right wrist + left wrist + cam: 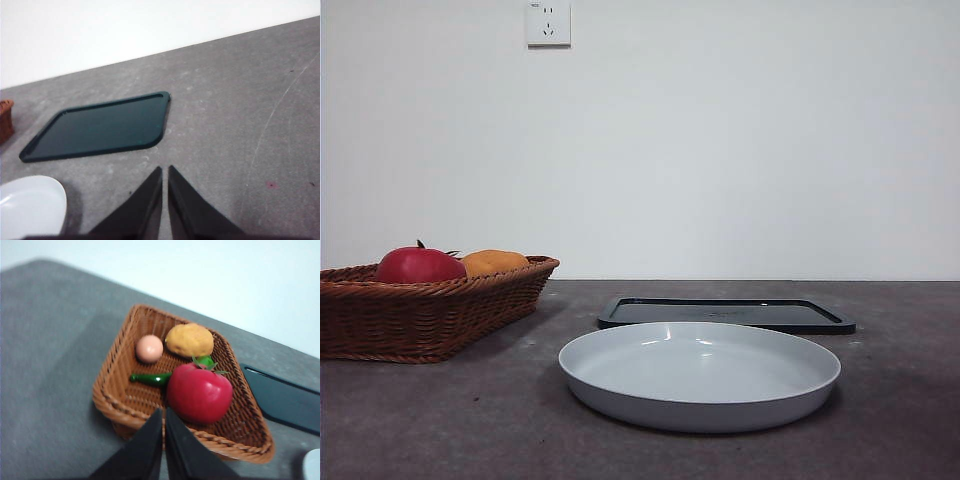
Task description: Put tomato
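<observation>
The tomato (pixel 200 392), glossy red with a green stem, lies in a brown wicker basket (pixel 120 400); in the front view the tomato (pixel 418 266) peeks over the rim of the basket (pixel 420 315) at the left. My left gripper (pixel 164 415) hangs above the basket's near rim, jaws shut and holding nothing. My right gripper (pixel 165 172) is shut and empty over bare table near the dark tray (pixel 100 127). Neither arm shows in the front view.
In the basket also lie an orange-yellow fruit (pixel 190 340), a small pale pink fruit (pixel 149 348) and a green pepper (pixel 150 378). A grey-white plate (pixel 700 400) stands at the front centre, with the dark tray (pixel 725 315) behind it.
</observation>
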{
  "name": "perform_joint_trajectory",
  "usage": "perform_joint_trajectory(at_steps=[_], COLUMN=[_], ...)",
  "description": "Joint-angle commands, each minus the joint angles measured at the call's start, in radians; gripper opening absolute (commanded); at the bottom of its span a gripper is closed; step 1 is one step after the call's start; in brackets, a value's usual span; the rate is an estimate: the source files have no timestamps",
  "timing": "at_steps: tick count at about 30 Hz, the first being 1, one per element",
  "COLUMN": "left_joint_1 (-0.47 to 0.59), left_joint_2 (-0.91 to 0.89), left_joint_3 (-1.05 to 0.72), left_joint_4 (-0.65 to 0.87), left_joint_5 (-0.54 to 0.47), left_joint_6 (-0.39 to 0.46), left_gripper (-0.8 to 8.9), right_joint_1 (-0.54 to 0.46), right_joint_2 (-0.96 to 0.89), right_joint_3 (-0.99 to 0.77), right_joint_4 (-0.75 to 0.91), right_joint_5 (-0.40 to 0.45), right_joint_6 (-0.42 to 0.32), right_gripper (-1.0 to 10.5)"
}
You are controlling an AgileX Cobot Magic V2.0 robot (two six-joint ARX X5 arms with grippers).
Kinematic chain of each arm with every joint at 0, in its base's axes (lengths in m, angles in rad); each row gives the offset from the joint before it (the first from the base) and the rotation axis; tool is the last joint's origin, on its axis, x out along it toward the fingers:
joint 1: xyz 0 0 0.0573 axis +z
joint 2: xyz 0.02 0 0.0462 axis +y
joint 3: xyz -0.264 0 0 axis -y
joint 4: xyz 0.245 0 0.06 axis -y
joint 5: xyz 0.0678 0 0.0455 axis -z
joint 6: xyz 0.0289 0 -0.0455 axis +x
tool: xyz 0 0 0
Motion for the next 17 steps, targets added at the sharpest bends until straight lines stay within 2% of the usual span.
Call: perform_joint_trajectory(at_steps=[1,5,11,17], left_joint_1=[0.001,0.001,0.001,0.001], left_joint_2=[0.002,0.019,0.101,0.243], left_joint_3=[0.049,0.111,0.253,0.435], left_joint_4=[-0.031,-0.089,-0.200,-0.329], left_joint_5=[0.016,0.061,0.112,0.204], left_joint_6=[-0.098,-0.109,-0.098,0.011], left_gripper=[0.09,0.10,0.10,0.10], right_joint_1=[0.000,0.000,0.000,0.000], right_joint_2=[-0.001,0.003,0.073,0.211], right_joint_3=[0.064,0.154,0.315,0.502], right_joint_4=[-0.005,-0.066,-0.157,-0.323], right_joint_5=[-0.004,-0.006,-0.056,-0.159], right_joint_6=[0.040,0.040,0.029,-0.036], right_gripper=[0.1,0.1,0.1,0.1])
